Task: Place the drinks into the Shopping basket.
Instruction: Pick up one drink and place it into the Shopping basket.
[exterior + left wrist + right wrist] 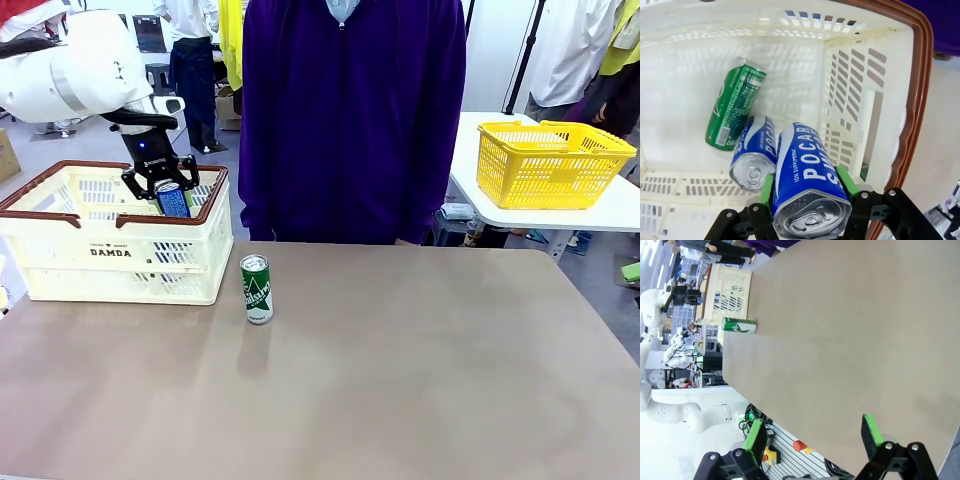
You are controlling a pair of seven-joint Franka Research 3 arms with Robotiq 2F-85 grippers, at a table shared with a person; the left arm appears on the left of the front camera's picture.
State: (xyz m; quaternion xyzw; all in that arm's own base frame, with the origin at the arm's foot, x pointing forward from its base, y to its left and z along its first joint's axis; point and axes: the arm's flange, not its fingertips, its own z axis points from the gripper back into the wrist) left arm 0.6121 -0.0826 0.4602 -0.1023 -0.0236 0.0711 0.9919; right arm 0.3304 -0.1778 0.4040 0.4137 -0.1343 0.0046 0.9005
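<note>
Above the right part of the cream Shopping basket [110, 255], my left gripper [172, 203] is shut on a blue can [172, 199], held upright with its lower end below the rim. The left wrist view shows that blue can [807, 182] clamped between the green pads [846, 180]. Below it, on the basket floor [680, 80], lie another blue can [754, 150] and a green can [735, 110]. A second green can [256, 289] stands upright on the table just right of the basket, also seen as the green can [739, 325] in the right wrist view. My right gripper [813, 437] hangs open over the table's edge, holding nothing.
A person in a purple top [350, 120] stands at the far side of the brown table [400, 380]. A yellow mesh basket [550, 160] sits on a separate white table at the back right.
</note>
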